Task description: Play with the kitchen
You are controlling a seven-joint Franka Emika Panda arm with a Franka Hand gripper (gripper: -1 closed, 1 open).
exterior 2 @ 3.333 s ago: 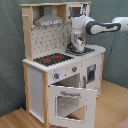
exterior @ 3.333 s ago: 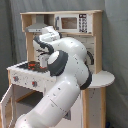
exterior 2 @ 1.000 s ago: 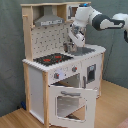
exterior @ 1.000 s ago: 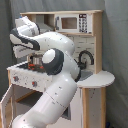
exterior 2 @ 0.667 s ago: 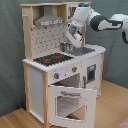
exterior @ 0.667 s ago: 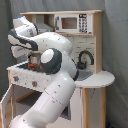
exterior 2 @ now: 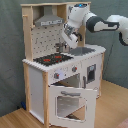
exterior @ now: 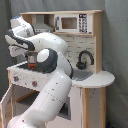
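You are looking at the kitchen [exterior 2: 60,75], which stands upright on a wooden floor [exterior 2: 112,107] against a dark backdrop in both exterior views. In the second exterior view, the stovetop [exterior 2: 52,59] with its red rings sits on the counter [exterior 2: 97,49] toward the second exterior view's left, below the grey hood [exterior 2: 49,20]. The sink [exterior 2: 82,50] lies toward the second exterior view's right, with the black faucet [exterior 2: 60,47] behind it. The windowed oven door [exterior 2: 68,104] hangs open, swung out sideways from the lower cabinet. In the first exterior view, the faucet [exterior: 84,59] and the rounded end of the counter [exterior: 100,78] appear toward the first exterior view's right, and a toy microwave [exterior: 74,23] occupies the upper shelf. The white arm [exterior 2: 102,22] reaches in from the second exterior view's right, with its wrist bent down over the counter. The pincer [exterior 2: 65,46] hangs above the area between stovetop and sink, away from the faucet. You cannot tell from either view how far the pincer is spread or whether it has hold of anything.
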